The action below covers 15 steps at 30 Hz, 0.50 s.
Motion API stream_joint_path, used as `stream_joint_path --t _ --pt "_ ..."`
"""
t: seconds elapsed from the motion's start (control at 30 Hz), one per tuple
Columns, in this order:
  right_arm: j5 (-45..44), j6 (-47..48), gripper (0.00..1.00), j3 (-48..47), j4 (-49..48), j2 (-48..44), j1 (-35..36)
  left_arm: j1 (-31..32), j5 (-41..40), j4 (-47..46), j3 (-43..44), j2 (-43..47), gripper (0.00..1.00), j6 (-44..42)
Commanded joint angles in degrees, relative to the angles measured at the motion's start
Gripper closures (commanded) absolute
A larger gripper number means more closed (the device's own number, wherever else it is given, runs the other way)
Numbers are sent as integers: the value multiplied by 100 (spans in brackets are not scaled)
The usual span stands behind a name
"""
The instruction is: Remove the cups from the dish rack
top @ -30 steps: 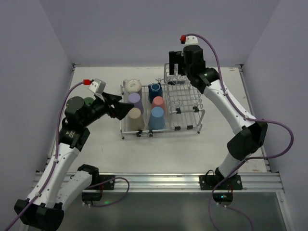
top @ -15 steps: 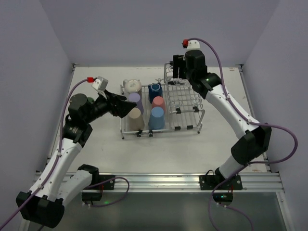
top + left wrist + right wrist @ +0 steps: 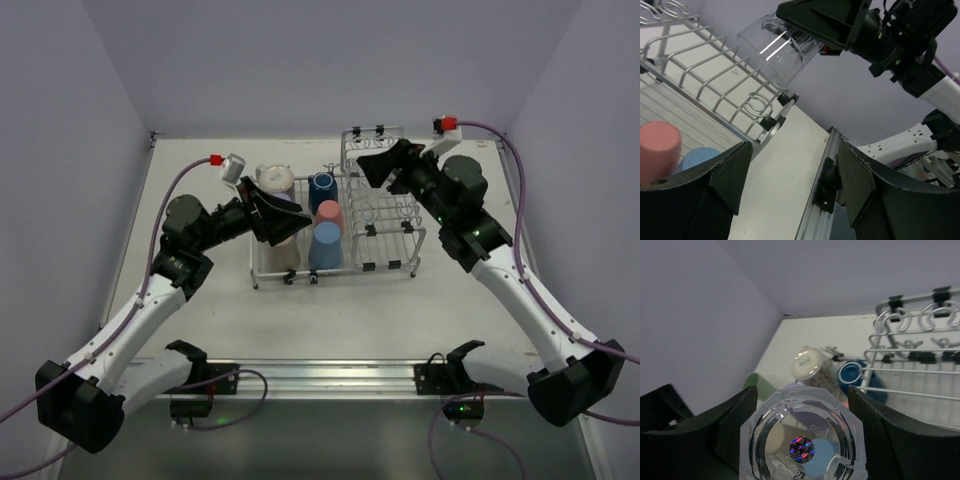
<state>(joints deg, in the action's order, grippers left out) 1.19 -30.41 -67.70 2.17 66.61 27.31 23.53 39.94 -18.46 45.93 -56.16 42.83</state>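
Here, from the left, we enter what we find.

Green cup [image 3: 752, 383]: seen only from the right wrist, left of the rack [image 3: 392, 243]. We judge it already unloaded, though its footing is hidden.

Left tool [image 3: 795, 150]: released, fingers spread with nothing between them, poised over the rack's low left half, above the tan cup [image 3: 283, 252]. We judge it is lined up there to take the clear cup from the right tool.

Low half, stock remaining: cream cup [image 3: 275, 180] and dark blue cup [image 3: 321, 188] at the far side, pink cup [image 3: 329, 213] and light blue cup [image 3: 324, 243] nearer. The pink one is plainly mouth down, as for draining.

Tall basket half: wire hoops only, no cup that we can make out.

Clear cup [image 3: 779, 50]: out of the rack, in the air over the basket half, tilted, its base toward the right wrist camera.

Right tool [image 3: 802, 390]: clenched on the clear cup, a finger on either side of its wall. We judge the cup is held out to be passed to the left tool.
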Motion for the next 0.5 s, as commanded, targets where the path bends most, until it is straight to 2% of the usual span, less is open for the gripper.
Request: stream_joint_path --t 0.0,0.2,0.47 --pt "1092 -1402 65 607 -1455 -464 -6 423 -258 -614 118 -123 23 419" --pt "1761 -2301 65 1408 -2379 -1079 2 907 -733 -729 197 -149 21 498" --pt "2122 -2750 65 1769 -2985 -1054 2 1329 -945 -1001 276 -448 18 621"
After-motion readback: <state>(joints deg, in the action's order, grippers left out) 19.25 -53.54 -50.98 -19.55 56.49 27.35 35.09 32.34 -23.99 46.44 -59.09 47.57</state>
